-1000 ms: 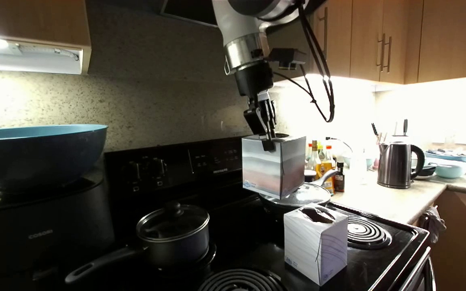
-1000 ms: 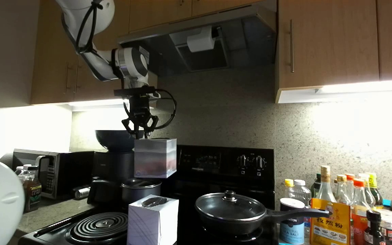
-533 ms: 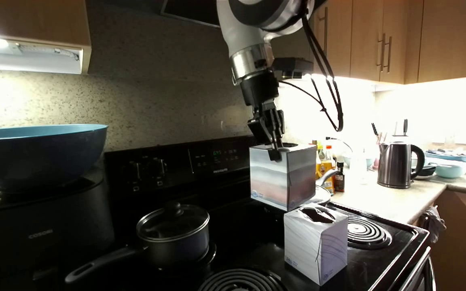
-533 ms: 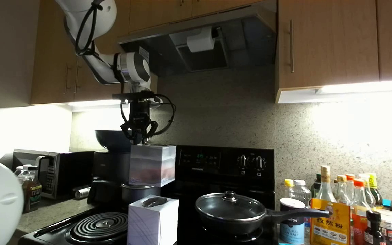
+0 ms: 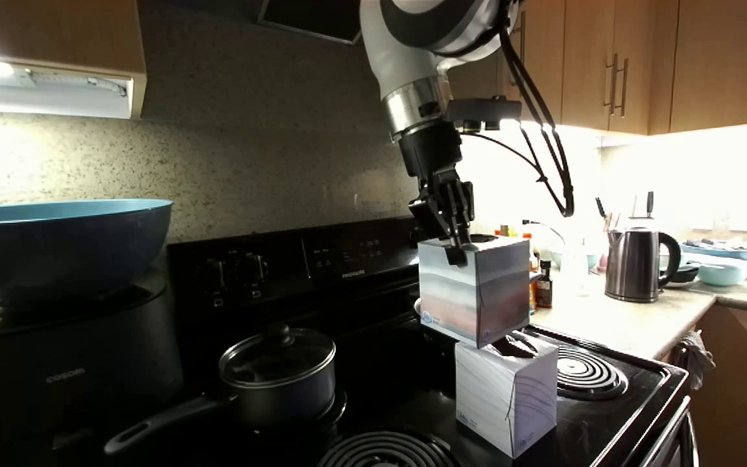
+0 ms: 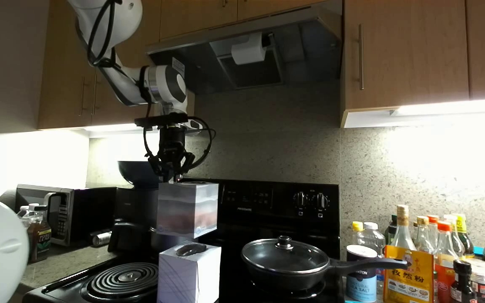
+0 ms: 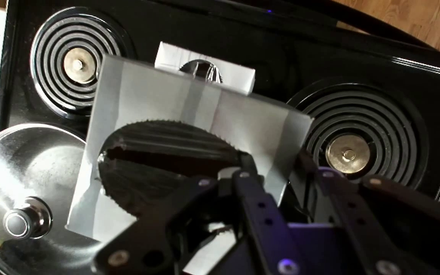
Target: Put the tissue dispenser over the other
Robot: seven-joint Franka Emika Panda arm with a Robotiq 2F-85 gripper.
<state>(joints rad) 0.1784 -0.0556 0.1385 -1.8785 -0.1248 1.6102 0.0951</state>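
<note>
The tissue dispenser, a cube box with grey and pinkish bands, hangs from my gripper. It also shows in an exterior view and the wrist view. One finger is in its dark oval top opening and one is outside, pinching the wall. The other is a whitish cube box with thin lines, upright on the stove; it also shows in an exterior view. The dispenser is slightly above it and offset, covering part of its top in the wrist view. A small gap shows between them.
A lidded frying pan stands on a back burner, its handle pointing outward. A lidded saucepan and a bare coil burner are nearby. Bottles crowd the counter beside the stove. A range hood hangs above.
My gripper has carried the dispenser down and nearer to the white box, so it now overlaps part of that box's top in an exterior view. The white box has not moved.
</note>
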